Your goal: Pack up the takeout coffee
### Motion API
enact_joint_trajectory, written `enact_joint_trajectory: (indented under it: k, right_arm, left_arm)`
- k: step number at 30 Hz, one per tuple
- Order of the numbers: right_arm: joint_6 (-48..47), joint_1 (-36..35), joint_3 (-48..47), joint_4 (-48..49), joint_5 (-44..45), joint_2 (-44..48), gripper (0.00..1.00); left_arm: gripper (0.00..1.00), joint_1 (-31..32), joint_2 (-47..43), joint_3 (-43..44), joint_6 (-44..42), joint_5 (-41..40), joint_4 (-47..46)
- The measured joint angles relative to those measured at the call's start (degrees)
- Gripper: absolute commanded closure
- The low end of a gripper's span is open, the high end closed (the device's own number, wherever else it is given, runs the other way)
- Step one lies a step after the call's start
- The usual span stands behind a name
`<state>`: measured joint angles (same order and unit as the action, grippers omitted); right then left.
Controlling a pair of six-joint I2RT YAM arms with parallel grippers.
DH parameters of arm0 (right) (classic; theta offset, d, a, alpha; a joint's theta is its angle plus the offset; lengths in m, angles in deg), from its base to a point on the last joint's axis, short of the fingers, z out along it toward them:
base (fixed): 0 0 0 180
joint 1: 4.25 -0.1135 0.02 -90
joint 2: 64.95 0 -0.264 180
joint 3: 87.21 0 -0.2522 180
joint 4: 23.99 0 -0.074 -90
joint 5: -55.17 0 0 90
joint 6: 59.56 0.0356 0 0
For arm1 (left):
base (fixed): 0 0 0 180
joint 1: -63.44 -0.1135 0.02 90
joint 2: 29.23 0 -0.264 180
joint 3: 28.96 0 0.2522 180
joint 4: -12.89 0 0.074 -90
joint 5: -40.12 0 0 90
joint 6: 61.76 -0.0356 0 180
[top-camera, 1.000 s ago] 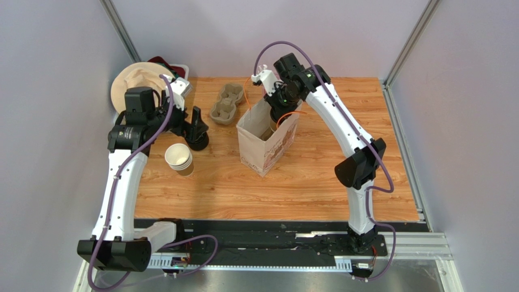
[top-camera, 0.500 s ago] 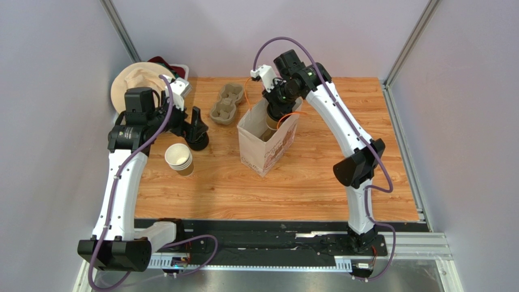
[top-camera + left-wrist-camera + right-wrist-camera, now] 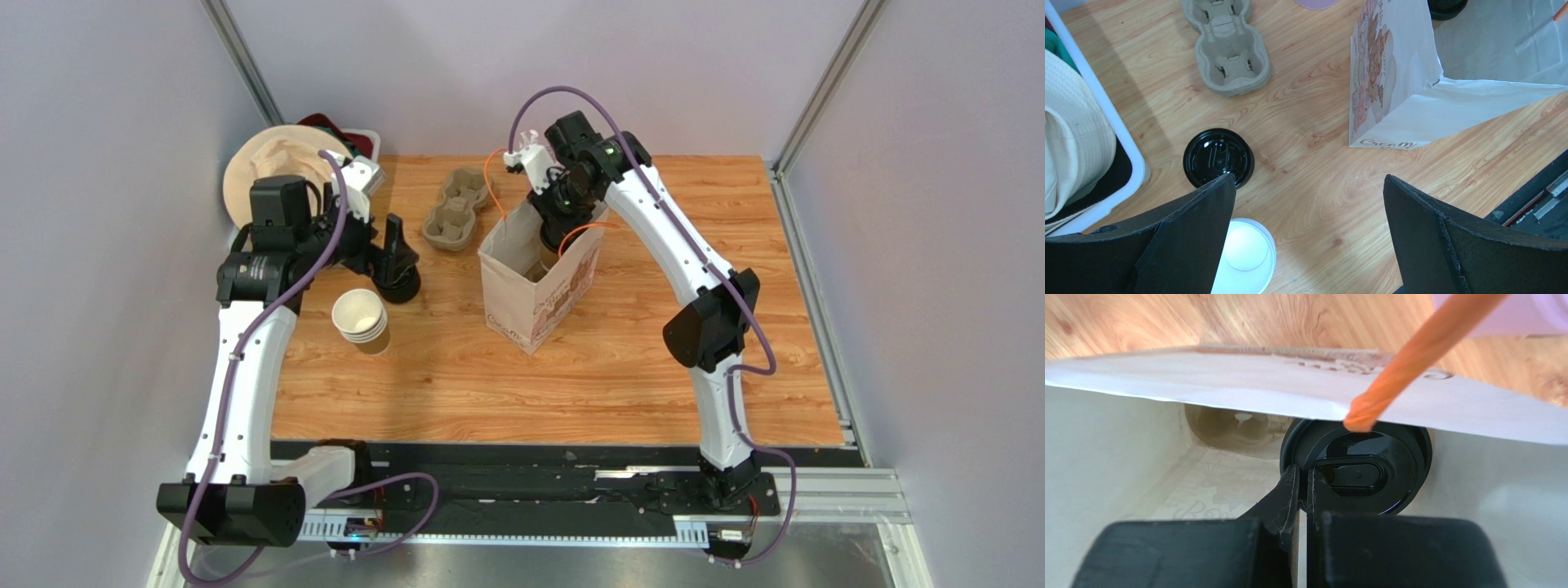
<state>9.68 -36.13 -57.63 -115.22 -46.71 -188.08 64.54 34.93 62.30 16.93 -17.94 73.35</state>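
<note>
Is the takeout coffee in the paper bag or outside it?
In: the right wrist view shows the lidded takeout coffee below the rim of the paper bag, between its white inner walls.

My desk (image 3: 613,368): light wood grain, evenly lit. Pale grey walls (image 3: 491,61) close it in at 9, 12 and 3 o'clock. Metal posts (image 3: 242,55) at 11 and 1. Black rail (image 3: 552,456) along 6 o'clock.

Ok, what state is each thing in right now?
paper bag: upright, mouth open.
takeout coffee: inside the bag, black lid on.
loose black lid: lying flat, on no cup.
paper cup stack: upright, uncovered.
cup carrier: empty.
left fingers: wide open, empty.
right fingers: shut, inside the bag.
</note>
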Motion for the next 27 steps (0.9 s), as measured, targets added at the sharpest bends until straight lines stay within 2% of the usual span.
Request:
enact_joint_trajectory:
  k: [7,27]
  right_arm:
    - [0.0,0.0,5.3,-0.2,1.1,0.0,1.00]
    - [0.0,-0.1,8.9,0.7,1.5,-1.3,1.00]
  left_arm:
    - [0.01,0.0,0.0,-0.2,0.1,0.4,-0.3]
    - [0.01,-0.2,-0.4,-0.2,0.6,0.6,-0.8]
